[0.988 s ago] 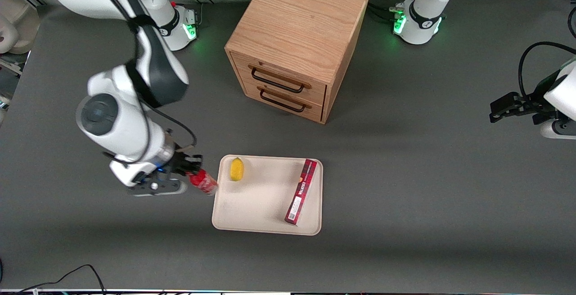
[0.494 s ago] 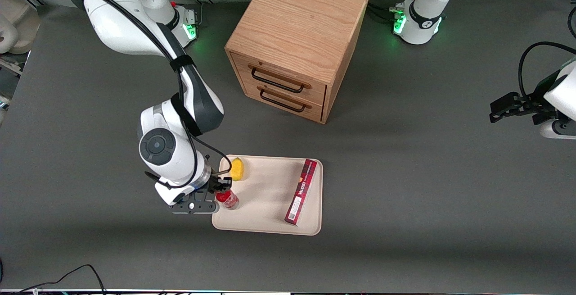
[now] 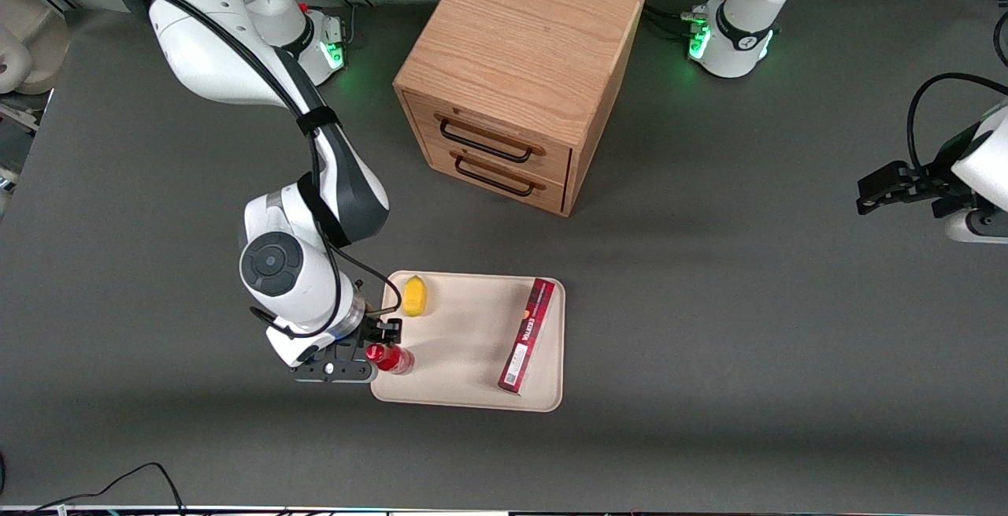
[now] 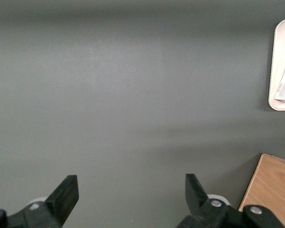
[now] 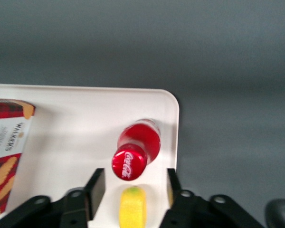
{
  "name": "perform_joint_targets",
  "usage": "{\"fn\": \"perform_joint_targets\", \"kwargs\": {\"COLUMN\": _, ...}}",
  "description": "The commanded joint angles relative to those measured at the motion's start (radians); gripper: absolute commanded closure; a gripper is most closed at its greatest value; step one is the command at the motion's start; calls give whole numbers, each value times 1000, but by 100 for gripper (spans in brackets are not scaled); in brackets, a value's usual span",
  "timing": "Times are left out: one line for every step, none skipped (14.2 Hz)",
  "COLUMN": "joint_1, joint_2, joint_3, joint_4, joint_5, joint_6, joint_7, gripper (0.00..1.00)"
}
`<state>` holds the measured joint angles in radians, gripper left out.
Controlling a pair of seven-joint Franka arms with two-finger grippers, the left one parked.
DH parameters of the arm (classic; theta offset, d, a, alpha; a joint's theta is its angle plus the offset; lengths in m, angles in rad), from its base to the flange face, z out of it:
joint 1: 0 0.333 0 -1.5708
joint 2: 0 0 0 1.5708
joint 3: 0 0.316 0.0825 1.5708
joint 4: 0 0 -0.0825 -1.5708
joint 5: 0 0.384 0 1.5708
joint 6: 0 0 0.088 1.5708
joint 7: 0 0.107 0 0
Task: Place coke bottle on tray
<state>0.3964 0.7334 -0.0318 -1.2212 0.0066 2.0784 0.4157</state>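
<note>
The coke bottle (image 3: 391,358), red with a red cap, stands on the beige tray (image 3: 465,362) close to its edge toward the working arm's end. In the right wrist view I look down on its cap (image 5: 128,164). My right gripper (image 3: 377,349) hangs over the bottle's top, open. In the right wrist view the gripper (image 5: 133,186) has a dark finger on each side of the cap, with a gap at both. The tray (image 5: 80,118) shows there under the bottle.
A yellow lemon (image 3: 414,296) lies on the tray farther from the camera than the bottle, and shows between the fingers (image 5: 133,207). A long dark-red box (image 3: 528,335) lies on the tray toward the parked arm's end. A wooden drawer cabinet (image 3: 520,67) stands farther back.
My gripper carried the bottle from beside the tray over its edge onto it, then shifted a little nearer the camera. The jaws now stand clear of the bottle.
</note>
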Motion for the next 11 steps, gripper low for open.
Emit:
{"fn": "perform_joint_targets", "kwargs": {"joint_1": -4, "joint_2": -67, "joint_3": -5, "joint_4": 40, "joint_5": -13, "joint_6": -129, "joint_7": 0, "gripper": 0}}
{"fn": "perform_joint_targets", "kwargs": {"joint_1": -11, "joint_2": -113, "joint_3": -5, "joint_4": 55, "joint_5": -37, "joint_6": -209, "joint_7": -2, "gripper": 0}}
{"fn": "perform_joint_targets", "kwargs": {"joint_1": -20, "joint_2": -159, "joint_3": -3, "joint_4": 58, "joint_5": -68, "joint_6": -277, "joint_7": -3, "gripper": 0}}
{"fn": "perform_joint_targets", "kwargs": {"joint_1": -48, "joint_2": -213, "joint_3": 10, "joint_4": 49, "joint_5": -79, "joint_6": -326, "joint_7": -3, "gripper": 0}}
{"fn": "perform_joint_targets", "kwargs": {"joint_1": -63, "joint_2": -262, "joint_3": 10, "joint_4": 37, "joint_5": -79, "joint_6": -390, "joint_7": -6, "gripper": 0}}
{"fn": "perform_joint_targets", "kwargs": {"joint_1": -83, "joint_2": -314, "joint_3": 10, "joint_4": 28, "joint_5": -77, "joint_6": -473, "joint_7": -44, "gripper": 0}}
{"fn": "perform_joint_targets", "kwargs": {"joint_1": -112, "joint_2": -372, "joint_3": 10, "joint_4": -3, "joint_5": -70, "joint_6": -510, "joint_7": -117, "gripper": 0}}
{"fn": "perform_joint_targets", "kwargs": {"joint_1": -143, "joint_2": -447, "joint_3": 9, "joint_4": -59, "joint_5": -66, "joint_6": -512, "joint_7": -191, "gripper": 0}}
{"fn": "perform_joint_targets", "kwargs": {"joint_1": -174, "joint_2": -516, "joint_3": 7, "joint_4": -122, "joint_5": -59, "joint_6": -505, "joint_7": -243, "gripper": 0}}
{"fn": "perform_joint_targets", "kwargs": {"joint_1": -200, "joint_2": -581, "joint_3": -5, "joint_4": -176, "joint_5": -37, "joint_6": -503, "joint_7": -280, "gripper": 0}}
{"fn": "perform_joint_targets", "kwargs": {"joint_1": -224, "joint_2": -636, "joint_3": -20, "joint_4": -223, "joint_5": -11, "joint_6": -500, "joint_7": -323, "gripper": 0}}
